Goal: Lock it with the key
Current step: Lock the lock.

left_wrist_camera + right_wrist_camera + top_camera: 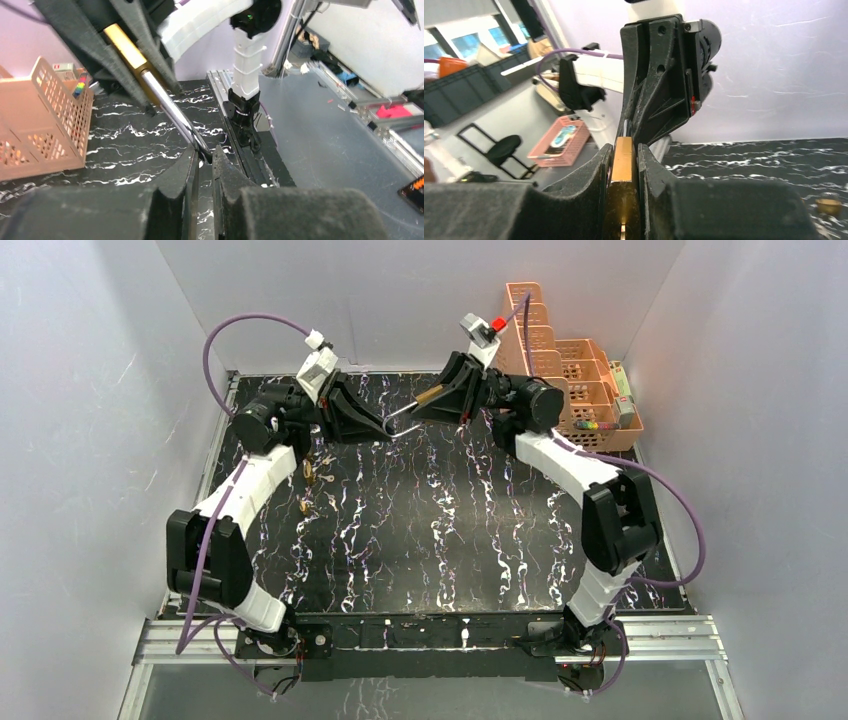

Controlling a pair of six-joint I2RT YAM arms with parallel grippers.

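A brass padlock (431,394) hangs in the air over the back of the table, held between the two arms. My right gripper (440,398) is shut on its brass body (624,162), which fills the gap between the fingers. The silver shackle (170,107) runs out from the body to my left gripper (204,156), whose jaws are shut on the shackle's far end. In the top view the left gripper (385,426) meets the shackle's loop (400,420). Small brass keys (312,472) lie loose on the mat below the left arm, in neither gripper.
An orange perforated basket (575,385) stands at the back right corner, close behind the right arm, and shows as the basket (42,125) at the left of the left wrist view. Another small brass piece (828,205) lies on the black marbled mat (450,530). White walls enclose the table.
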